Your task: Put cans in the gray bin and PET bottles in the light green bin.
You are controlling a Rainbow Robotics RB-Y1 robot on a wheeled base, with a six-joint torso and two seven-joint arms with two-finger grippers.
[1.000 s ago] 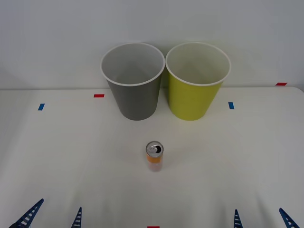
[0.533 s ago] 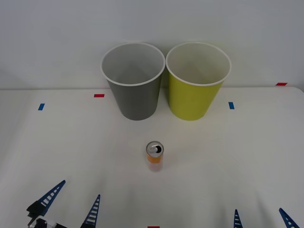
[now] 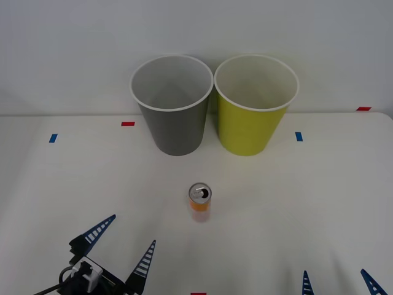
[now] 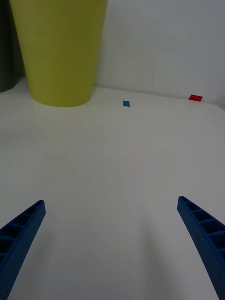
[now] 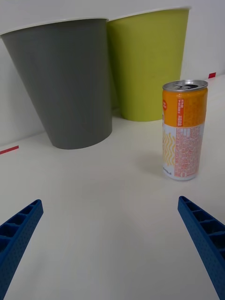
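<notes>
Reaching: left gripper (image 3: 120,249) spread wide, can (image 3: 199,201) ahead, slightly right, untouched. Next: straddle, pinch, carry to gray bin (image 3: 175,120).

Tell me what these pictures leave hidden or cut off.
- Can: its small label print is too fine to read in the left wrist view.
- Gray bin and light green bin: the bottoms inside are past their rims in the front view.
- Right claw: cut off by the front view's lower edge.
- Left claw: open, arm cut off.
</notes>
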